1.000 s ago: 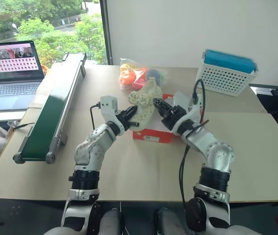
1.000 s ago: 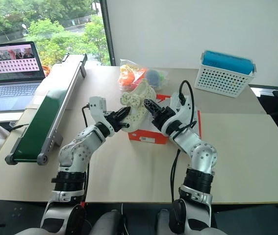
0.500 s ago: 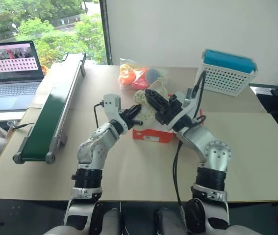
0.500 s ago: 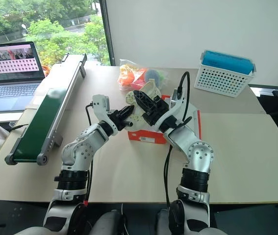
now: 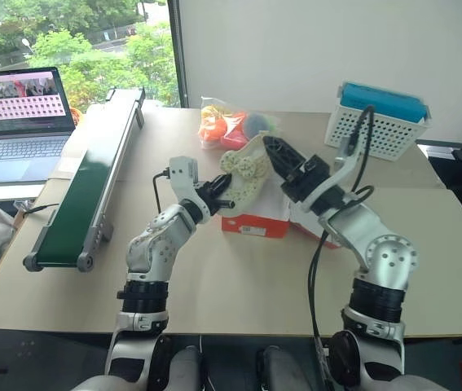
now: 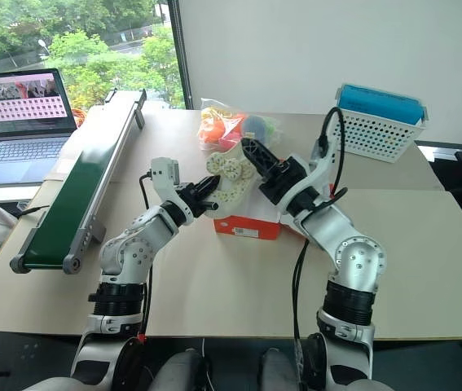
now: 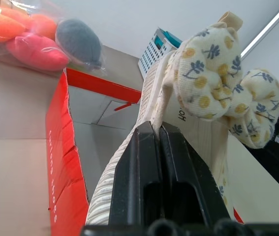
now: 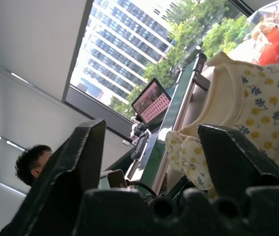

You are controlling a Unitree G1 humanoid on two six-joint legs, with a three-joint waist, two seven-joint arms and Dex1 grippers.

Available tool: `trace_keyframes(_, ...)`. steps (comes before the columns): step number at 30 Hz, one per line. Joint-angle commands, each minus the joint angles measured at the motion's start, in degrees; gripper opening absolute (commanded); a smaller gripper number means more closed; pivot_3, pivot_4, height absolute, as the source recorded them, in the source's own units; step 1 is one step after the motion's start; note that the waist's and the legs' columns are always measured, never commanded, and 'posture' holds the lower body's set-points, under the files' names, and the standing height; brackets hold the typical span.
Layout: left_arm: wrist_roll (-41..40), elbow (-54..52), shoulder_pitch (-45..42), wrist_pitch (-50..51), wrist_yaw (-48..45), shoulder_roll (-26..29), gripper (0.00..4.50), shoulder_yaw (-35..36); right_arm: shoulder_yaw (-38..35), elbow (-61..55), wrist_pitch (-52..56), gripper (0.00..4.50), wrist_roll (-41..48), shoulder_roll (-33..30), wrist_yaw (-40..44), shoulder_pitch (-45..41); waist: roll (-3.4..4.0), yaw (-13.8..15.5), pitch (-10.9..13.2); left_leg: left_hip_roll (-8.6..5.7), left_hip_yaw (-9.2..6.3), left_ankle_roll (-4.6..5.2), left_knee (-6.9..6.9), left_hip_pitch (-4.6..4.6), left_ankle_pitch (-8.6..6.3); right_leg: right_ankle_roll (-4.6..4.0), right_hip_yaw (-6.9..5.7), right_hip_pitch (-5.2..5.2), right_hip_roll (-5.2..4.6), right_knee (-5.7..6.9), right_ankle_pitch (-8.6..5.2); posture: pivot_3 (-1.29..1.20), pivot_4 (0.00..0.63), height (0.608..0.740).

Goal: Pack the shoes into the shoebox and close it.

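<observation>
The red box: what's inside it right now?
The shoebox shows a pale, bare inner wall and floor; the shoe in the left gripper covers the rest.

the word "shoes" can be read on the red side of the box

Both arms reach forward with bent elbows, the wrists angling inward toward each other. The left pincer (image 5: 226, 194) is clamped tight, its fingers (image 7: 151, 162) pressed together. The right pincer (image 5: 273, 151) is raised higher, fingers (image 8: 70, 162) spread wide.

Head pair downward over the table (image 5: 214, 285) (wrist cameras close on the shoe (image 7: 198, 98))
</observation>
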Motion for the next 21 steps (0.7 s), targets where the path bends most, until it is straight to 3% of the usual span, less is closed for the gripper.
trace_keyframes(1,-1.28,-2.16,-1.04,-0.14,-0.24,-0.36,0.00,-0.07,0.10,1.15,-0.37,4.46,-0.99,-2.25,-0.03,2.04,0.00,0.00,0.00,0.00,0.00,0.00,0.00,0.00,0.00,0.00,0.00,0.00,0.00,0.00,0.00,0.00,0.150,0.705)
trace_keyframes(8,-2.62,-2.80,-1.68,1.33,-0.41,-0.55,0.00,0.84,5.44,5.43,0.14,4.46,-6.36,-2.17,5.47,6.27,0.06,-0.13,0.04,0.02,0.07,0.02,0.00,0.00,-0.01,0.00,0.08,-0.02,0.00,0.00,0.00,0.00,0.150,0.705)
trace_keyframes(14,-9.33,-4.19,-1.62,6.58,-0.95,-0.98,0.00,3.42,5.34,7.85,0.02,4.46,-5.58,-0.14,7.71,5.61,0.06,-0.04,0.04,0.08,0.07,0.02,0.00,-0.01,-0.01,0.00,0.08,-0.01,0.06,-0.01,0.00,0.00,0.150,0.705)
trace_keyframes(21,-10.74,-5.57,-1.03,8.19,-1.23,-0.69,0.00,1.81,5.03,10.30,-0.46,4.46,-6.36,1.13,7.98,4.15,0.06,-0.03,0.04,0.07,0.07,0.02,0.01,0.00,-0.01,0.00,0.08,-0.01,0.06,-0.01,0.00,0.00,0.150,0.705)
